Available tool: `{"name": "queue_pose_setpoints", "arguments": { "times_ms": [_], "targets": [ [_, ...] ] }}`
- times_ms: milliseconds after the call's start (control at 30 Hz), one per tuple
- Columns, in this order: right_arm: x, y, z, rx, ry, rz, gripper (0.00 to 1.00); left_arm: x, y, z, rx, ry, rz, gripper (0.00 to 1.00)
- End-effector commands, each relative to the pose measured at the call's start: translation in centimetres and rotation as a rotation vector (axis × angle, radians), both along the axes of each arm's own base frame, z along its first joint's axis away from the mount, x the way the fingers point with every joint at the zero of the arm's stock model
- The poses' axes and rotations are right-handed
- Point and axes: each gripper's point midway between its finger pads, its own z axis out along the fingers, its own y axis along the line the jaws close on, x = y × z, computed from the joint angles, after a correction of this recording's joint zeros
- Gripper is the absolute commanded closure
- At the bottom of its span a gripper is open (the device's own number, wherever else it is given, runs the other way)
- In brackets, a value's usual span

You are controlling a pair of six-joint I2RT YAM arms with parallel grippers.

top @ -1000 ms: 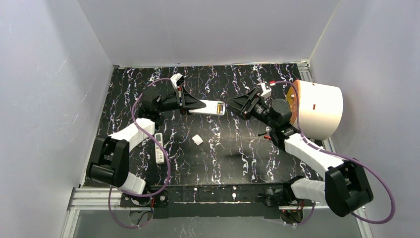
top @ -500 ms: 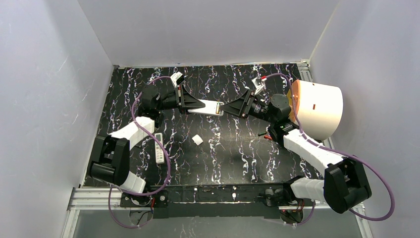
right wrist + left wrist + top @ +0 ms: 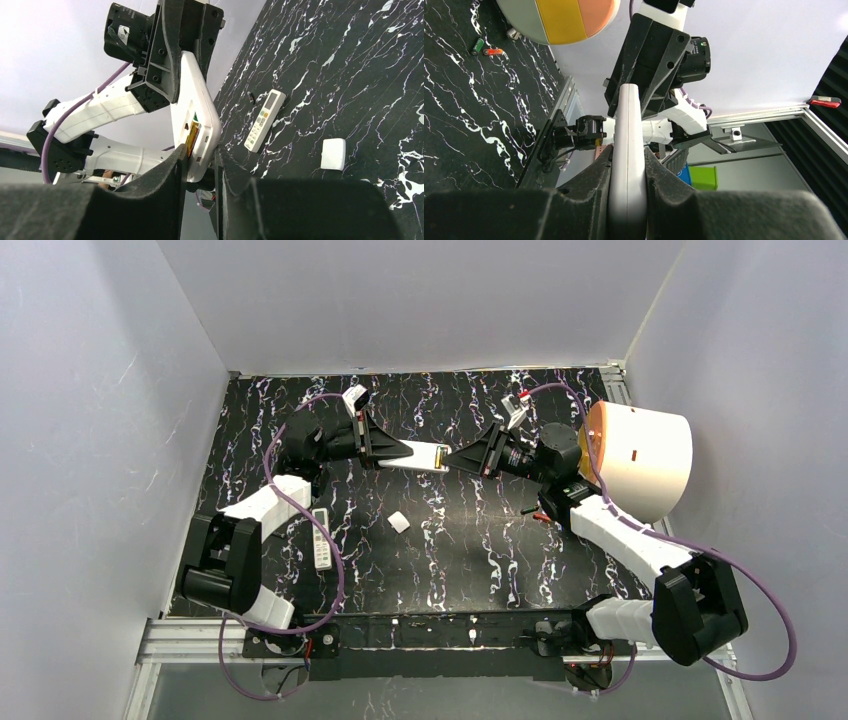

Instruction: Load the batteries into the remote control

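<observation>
My left gripper is shut on a white remote control and holds it above the table. In the left wrist view the remote control stands edge-on, pinched between the left gripper fingers. A yellowish battery lies in the remote control's open compartment. My right gripper has its jaws pressed on both sides of the remote's free end, one finger against the battery. More batteries lie on the table near the dome.
A second remote lies on the black marbled table at the left, with a small dark battery beside it. A white battery cover sits mid-table. A large cream dome stands at the right edge.
My right gripper has moved left onto the remote's free end and narrowed its jaws around it. The left gripper has kept the remote still.
</observation>
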Motion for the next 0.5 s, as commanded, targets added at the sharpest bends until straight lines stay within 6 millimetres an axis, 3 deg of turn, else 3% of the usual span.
{"name": "queue_pose_setpoints", "arguments": {
  "times_ms": [0, 100, 133, 233, 333, 467],
  "targets": [
    [0.8, -0.2, 1.5, 0.002, -0.062, -0.044, 0.58, -0.8, 0.1, 2.4, -0.02, -0.09, -0.016, 1.0],
    [1.0, -0.8, 3.6, 0.074, -0.077, -0.104, 0.24, -0.7, 0.3, 2.4, -0.008, -0.119, 0.018, 1.0],
    [1.1, -1.0, 4.3, 0.091, -0.086, -0.122, 0.2, -0.7, 0.4, 2.2, 0.0, -0.126, 0.035, 1.0],
    [1.6, -1.5, 5.0, 0.093, -0.093, -0.17, 0.17, -0.1, 1.1, 1.5, 0.041, -0.154, 0.102, 1.0],
    [2.1, -1.7, 3.8, 0.027, -0.069, -0.202, 0.16, 0.0, 2.1, 0.7, 0.084, -0.184, 0.151, 1.0],
    [1.4, -0.7, 3.2, -0.017, -0.109, -0.106, 0.12, -0.3, 3.3, -0.4, 0.139, -0.2, 0.178, 1.0]
  ]
}}
